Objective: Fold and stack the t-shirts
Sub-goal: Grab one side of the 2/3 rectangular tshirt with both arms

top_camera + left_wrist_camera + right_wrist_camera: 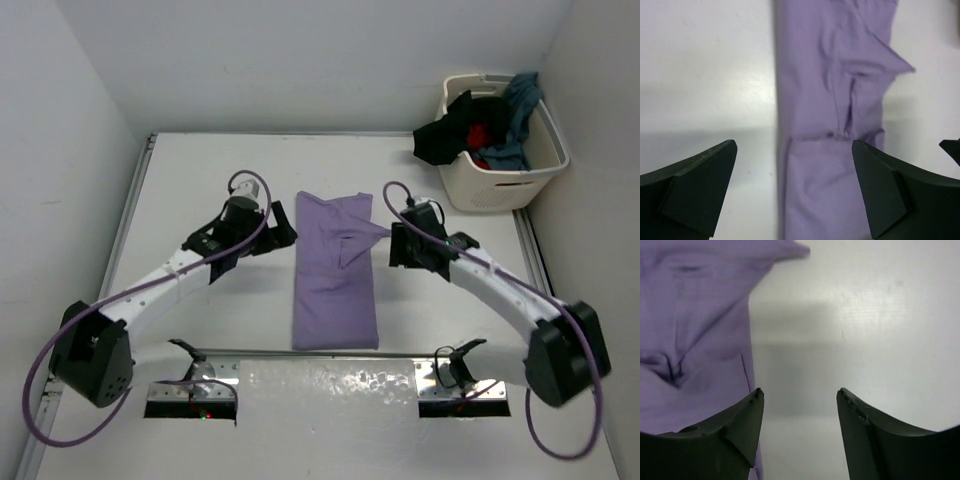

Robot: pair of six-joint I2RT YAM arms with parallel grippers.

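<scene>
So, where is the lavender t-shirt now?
In the top view the lavender t-shirt lies folded in the middle of the table, between the left gripper and the right gripper, held by neither.

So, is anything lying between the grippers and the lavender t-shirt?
Nothing visible does. The left gripper and the right gripper hang open at the two long edges of the lavender t-shirt, and only bare table shows beside them.

Brightly, evenly lit from above. Glaring white off the shiny strip [330,385] behind both pincers. Softly shadowed across the table [880,355] just ahead of the right pincer [800,391]. Blurred at the dark fingers [695,190] of the left pincer [794,144]; slightly soft on the purple shirt [830,100] ahead.
</scene>
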